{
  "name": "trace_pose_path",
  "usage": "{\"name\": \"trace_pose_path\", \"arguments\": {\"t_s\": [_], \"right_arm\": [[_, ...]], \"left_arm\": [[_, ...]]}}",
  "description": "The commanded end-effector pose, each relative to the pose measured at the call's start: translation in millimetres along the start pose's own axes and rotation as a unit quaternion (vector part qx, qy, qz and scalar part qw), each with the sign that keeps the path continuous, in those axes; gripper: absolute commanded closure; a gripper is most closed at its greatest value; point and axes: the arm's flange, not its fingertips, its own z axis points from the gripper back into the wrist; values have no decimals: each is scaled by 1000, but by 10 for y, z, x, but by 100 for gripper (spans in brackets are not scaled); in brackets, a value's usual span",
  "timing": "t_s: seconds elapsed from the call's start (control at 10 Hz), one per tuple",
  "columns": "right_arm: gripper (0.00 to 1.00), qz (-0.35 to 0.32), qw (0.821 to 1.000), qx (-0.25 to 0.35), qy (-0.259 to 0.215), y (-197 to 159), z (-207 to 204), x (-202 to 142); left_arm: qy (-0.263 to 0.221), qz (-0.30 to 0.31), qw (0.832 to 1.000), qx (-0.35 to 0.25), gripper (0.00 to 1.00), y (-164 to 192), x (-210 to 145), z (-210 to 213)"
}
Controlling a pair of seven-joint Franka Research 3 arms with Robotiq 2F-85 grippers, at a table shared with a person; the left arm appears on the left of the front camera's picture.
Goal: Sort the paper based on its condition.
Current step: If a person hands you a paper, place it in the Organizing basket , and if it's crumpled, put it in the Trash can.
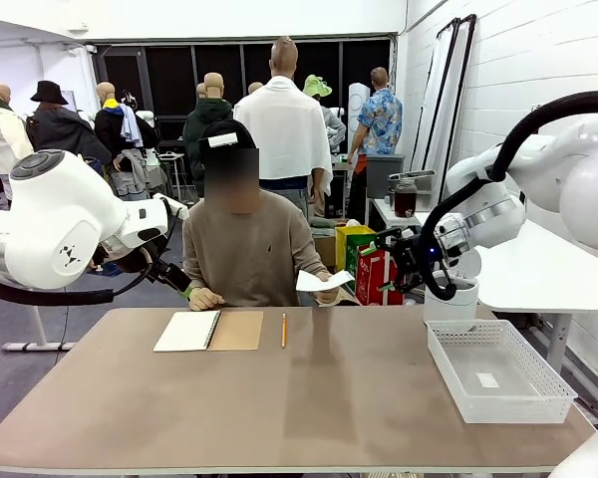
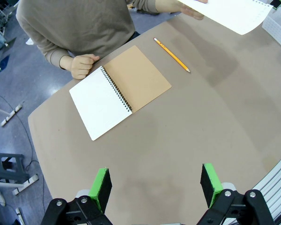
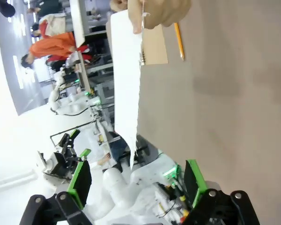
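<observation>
A person sits at the far side of the brown-topped bench (image 1: 329,408) and holds one thin plain white sheet of paper (image 1: 322,281) in a raised hand (image 1: 331,296). The sheet is clear of the bench top, above its far edge and to the right of the middle in the front view. In the left wrist view, one edge of the sheet (image 2: 236,13) has a row of small notches. The person's other hand (image 1: 204,298) rests closed on the bench just beside the far corner of an open spiral-bound notebook (image 1: 209,331). The notebook's blank white page lies on the robot's left and its tan cardboard cover on the right. A yellow pencil (image 1: 284,330) lies near the notebook's right side, apart from it and pointing across the bench.

A white plastic mesh basket (image 1: 447,370) stands on the right end of the bench, well apart from the notebook. A small white scrap (image 1: 487,379) lies on its floor.

The left end effector (image 2: 154,182) hangs above the near part of the bench, its green-padded fingers (image 2: 101,186) spread wide with bare bench top between them. The right end effector (image 3: 138,180) is also spread wide and grips nothing. In its wrist view the held sheet (image 3: 125,89) hangs ahead of its green pads (image 3: 81,180), not touching them, with the pencil (image 3: 179,41) and a corner of the tan cover beyond.
</observation>
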Motion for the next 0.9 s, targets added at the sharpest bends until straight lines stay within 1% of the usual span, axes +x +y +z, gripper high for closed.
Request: {"name": "trace_pose_path", "arguments": {"t_s": [0.0, 0.2, 0.5, 0.8], "right_arm": [[0, -29, 999, 25, 20, 80, -65, 221], [0, -48, 998, 26, 25, 61, -201, 295], [0, -64, 997, 10, 30, 35, -387, 436], [0, -71, 996, 16, 43, 11, -513, 517]], "left_arm": [[0, 1, 1000, -1, 0, 10, -3, 2], [0, 1, 1000, -1, 0, 10, -3, 2], [0, 1, 1000, -1, 0, 10, -3, 2], [0, 1, 1000, -1, 0, 10, -3, 2]]}}
